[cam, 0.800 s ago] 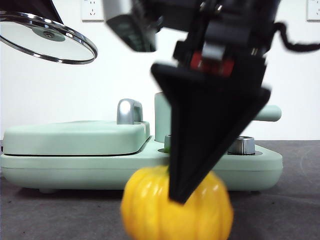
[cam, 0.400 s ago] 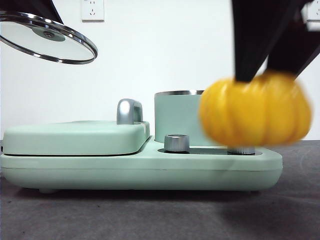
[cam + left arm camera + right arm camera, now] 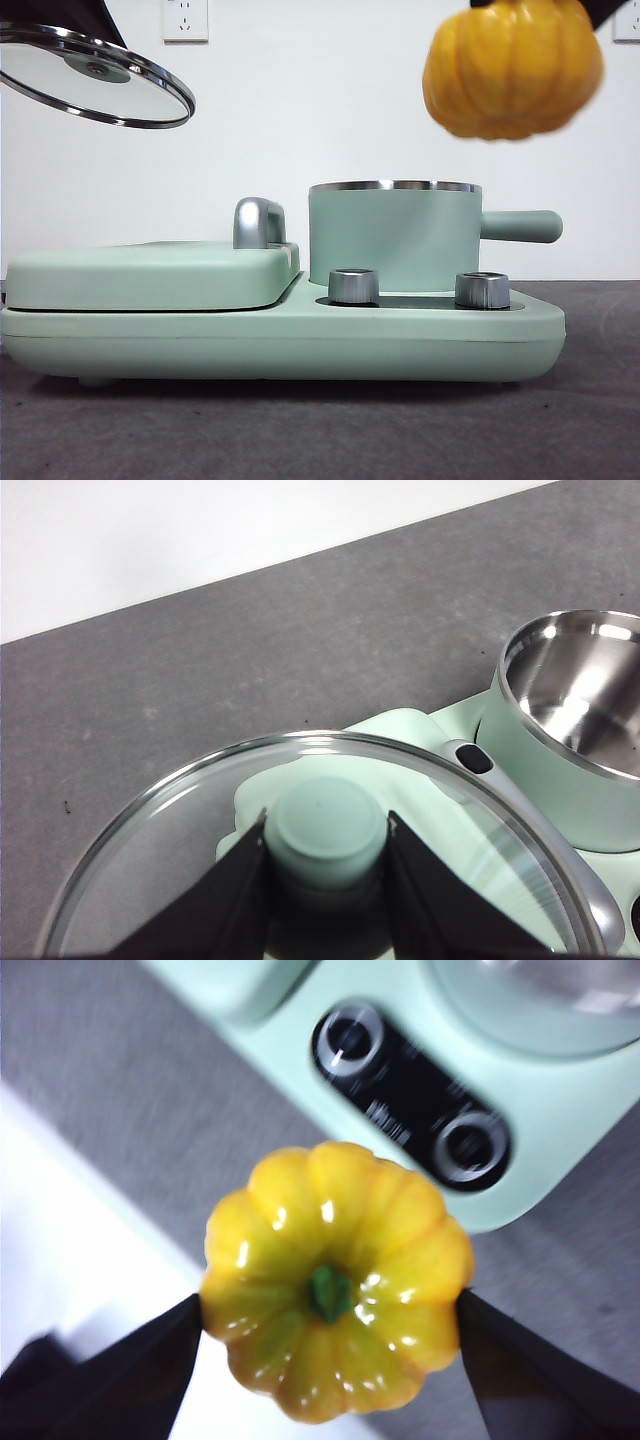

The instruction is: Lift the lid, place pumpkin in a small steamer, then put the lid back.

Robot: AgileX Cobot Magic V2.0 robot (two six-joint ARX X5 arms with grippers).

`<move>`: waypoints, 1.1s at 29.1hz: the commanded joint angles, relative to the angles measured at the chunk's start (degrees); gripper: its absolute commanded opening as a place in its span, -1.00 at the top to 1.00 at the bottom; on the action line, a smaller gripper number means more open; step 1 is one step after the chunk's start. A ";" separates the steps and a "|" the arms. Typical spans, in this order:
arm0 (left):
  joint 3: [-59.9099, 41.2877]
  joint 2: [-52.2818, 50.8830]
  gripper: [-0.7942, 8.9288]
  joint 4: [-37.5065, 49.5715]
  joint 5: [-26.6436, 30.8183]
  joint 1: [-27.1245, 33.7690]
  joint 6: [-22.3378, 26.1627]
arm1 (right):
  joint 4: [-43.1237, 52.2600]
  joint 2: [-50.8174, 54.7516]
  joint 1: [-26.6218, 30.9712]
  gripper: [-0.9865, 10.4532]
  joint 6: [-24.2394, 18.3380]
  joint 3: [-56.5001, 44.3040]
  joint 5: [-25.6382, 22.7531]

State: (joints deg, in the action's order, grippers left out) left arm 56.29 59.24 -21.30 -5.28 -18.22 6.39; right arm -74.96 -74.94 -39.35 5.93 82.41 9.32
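The yellow-orange pumpkin [image 3: 513, 68] hangs high at the upper right of the front view, above and slightly right of the small steamer [image 3: 394, 236]. My right gripper [image 3: 330, 1315] is shut on the pumpkin [image 3: 336, 1277], one black jaw on each side, its green stem facing the camera. The steamer stands uncovered, its steel inside [image 3: 585, 690] bare. My left gripper [image 3: 326, 845] is shut on the mint knob of the glass lid [image 3: 180, 830], which it holds tilted in the air at the upper left [image 3: 95, 75].
The steamer sits on a mint-green cooker base [image 3: 280, 345] with two steel dials [image 3: 353, 286] in front. A flat griddle cover [image 3: 150, 272] with a chrome handle [image 3: 258, 221] fills the base's left half. Dark grey table [image 3: 320, 430] lies in front.
The pumpkin has risen from the table in front of the cooker, up and to the right, to above the steamer's height. The lid stays held at the upper left.
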 commanded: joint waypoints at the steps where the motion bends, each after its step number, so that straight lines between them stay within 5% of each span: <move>1: 0.79 -0.09 0.80 1.62 -0.04 -0.04 0.15 | 0.15 -2.84 1.20 0.21 -1.14 4.52 -2.29; 16: 0.76 -0.09 0.80 1.64 -0.07 -0.04 -0.04 | 6.86 -23.02 7.37 0.21 -7.82 23.91 -9.20; 32: 0.76 -0.07 0.80 1.62 -0.04 -0.04 -0.70 | 12.79 -37.20 7.37 0.21 -10.93 24.85 -10.82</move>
State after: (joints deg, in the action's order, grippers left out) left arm 56.29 59.24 -21.28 -5.26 -18.22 6.17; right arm -62.50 -111.13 -31.70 -4.36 105.62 -1.34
